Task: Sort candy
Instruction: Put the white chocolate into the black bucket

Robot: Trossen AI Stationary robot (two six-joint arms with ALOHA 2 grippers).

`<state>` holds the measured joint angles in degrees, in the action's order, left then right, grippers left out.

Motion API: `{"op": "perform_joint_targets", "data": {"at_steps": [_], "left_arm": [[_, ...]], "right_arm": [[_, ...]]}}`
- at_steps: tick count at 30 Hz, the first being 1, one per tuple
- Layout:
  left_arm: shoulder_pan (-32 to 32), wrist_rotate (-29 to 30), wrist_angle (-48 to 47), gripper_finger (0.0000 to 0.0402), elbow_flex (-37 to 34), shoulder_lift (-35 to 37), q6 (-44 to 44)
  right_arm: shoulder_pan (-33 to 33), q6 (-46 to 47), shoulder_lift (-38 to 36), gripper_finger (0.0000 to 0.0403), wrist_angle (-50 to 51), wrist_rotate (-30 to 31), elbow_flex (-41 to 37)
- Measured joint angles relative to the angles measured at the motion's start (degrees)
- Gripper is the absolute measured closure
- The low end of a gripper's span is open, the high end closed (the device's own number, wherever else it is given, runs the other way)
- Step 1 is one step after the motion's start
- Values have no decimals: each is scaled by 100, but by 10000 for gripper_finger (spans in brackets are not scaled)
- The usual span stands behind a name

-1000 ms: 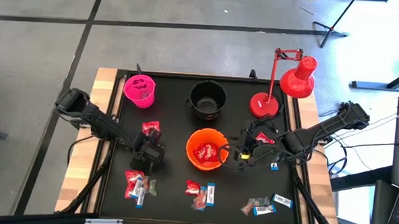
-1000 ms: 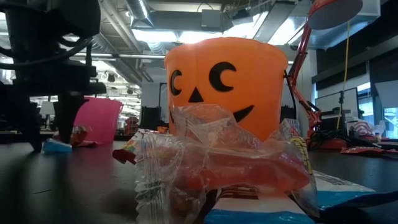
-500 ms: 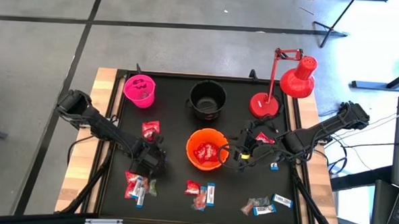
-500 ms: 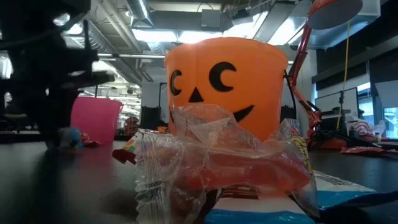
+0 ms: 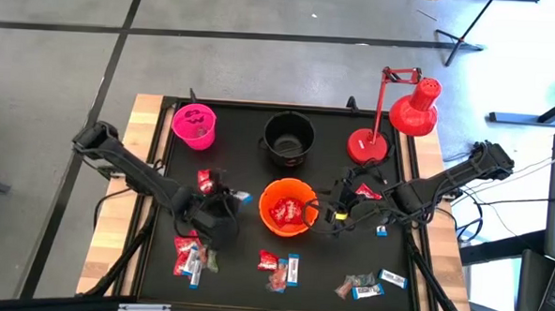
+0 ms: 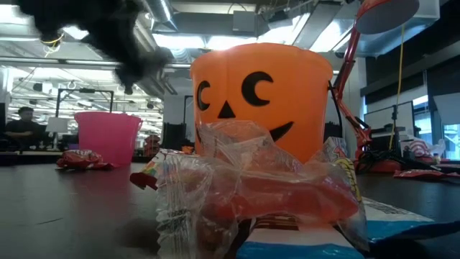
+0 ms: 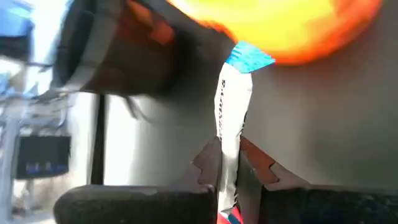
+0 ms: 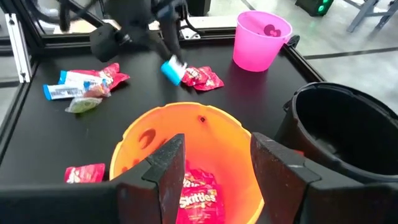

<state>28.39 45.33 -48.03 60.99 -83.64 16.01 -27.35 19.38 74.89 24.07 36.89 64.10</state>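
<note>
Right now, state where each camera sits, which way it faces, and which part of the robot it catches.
High: overhead, straight down on the table; both arms show.
Low: table height, facing the orange bucket; the left arm blurs above.
Left wrist: past the left gripper, shut on a blue-and-white bar.
Right wrist: past the open right gripper, over the orange bucket.
Shared: right wrist view also shows that bar, beside the pink bucket.

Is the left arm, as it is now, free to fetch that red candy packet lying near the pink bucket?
Probably not yet. The left end effector is shut on a blue-and-white candy bar, so it is occupied. The red packet itself lies uncovered on the table close beside that arm, near the pink bucket.
</note>
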Motion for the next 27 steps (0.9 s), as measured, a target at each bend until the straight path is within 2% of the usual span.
{"op": "perform_joint_targets", "data": {"at_steps": [2,5,9,12,15,20,25,27], "left_arm": [[62,625,613,385,-186,104,382],[115,1184,1595,385,-605,121,340],[-59,1082,2795,386,-1018,121,-202],[-168,1037,3635,386,-1116,121,-1000],[-298,688,4508,386,-1124,126,-1917],[-738,-293,5902,386,-1128,233,-3113],[-1277,-1134,6836,386,-1128,396,-3730],[-1612,-1640,7193,386,-1128,456,-3805]], "right_arm": [[-1,107,21,226,-14,0,0],[-1,140,128,226,-12,1,0],[0,140,370,226,-2,-40,0],[0,135,588,226,-3,-37,0],[-1,135,742,226,-60,-6,0],[-1,135,850,226,-106,-3,-2],[-123,277,826,226,-358,-48,-2],[-242,144,816,226,-515,19,37]]}}
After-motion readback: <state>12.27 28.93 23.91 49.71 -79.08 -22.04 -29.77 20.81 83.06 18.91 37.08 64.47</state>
